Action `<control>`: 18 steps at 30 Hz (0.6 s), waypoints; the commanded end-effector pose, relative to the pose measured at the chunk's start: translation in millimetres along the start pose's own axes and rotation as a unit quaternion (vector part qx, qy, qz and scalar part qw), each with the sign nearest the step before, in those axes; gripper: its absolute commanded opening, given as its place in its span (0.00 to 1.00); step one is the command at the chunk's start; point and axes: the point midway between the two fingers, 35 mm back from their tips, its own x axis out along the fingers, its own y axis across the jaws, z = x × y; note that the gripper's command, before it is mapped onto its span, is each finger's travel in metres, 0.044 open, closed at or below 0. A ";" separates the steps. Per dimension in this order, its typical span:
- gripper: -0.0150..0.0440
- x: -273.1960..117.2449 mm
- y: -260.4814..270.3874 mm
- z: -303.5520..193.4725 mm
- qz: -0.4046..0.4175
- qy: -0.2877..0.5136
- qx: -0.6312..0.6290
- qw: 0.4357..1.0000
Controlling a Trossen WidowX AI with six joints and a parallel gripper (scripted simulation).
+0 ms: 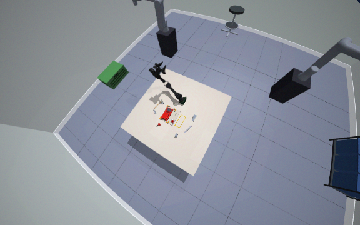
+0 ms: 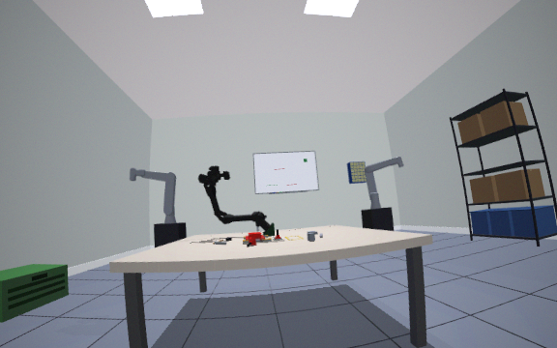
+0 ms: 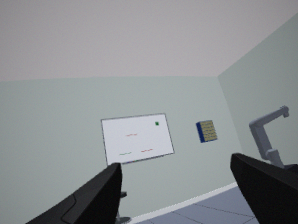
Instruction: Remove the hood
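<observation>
The red toy car stands on the table, with a dark windscreen patch on top and yellow bits at its corners. The hood cannot be told apart from the red body at this size. The marked area is a yellow rectangle outline on the table beside the car, and no part shows inside it. My gripper is open, its two black fingers wide apart with nothing between them. It is raised high near the table's back left corner, well away from the car, and faces the far wall.
A pale plate beside the car bears a small dark red piece. Another red piece lies in front of the car. Grey parts lie beyond the marked area. A thin tan rod lies on the car's other side.
</observation>
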 end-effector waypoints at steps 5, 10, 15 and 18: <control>1.00 1.6 -67.6 65.3 -0.086 -0.111 0.044 0.989; 1.00 -8.7 -116.4 102.5 -0.154 -0.177 0.069 0.970; 1.00 -28.0 -167.4 132.6 -0.227 -0.234 0.093 0.941; 1.00 -43.8 -199.3 147.1 -0.276 -0.265 0.111 0.917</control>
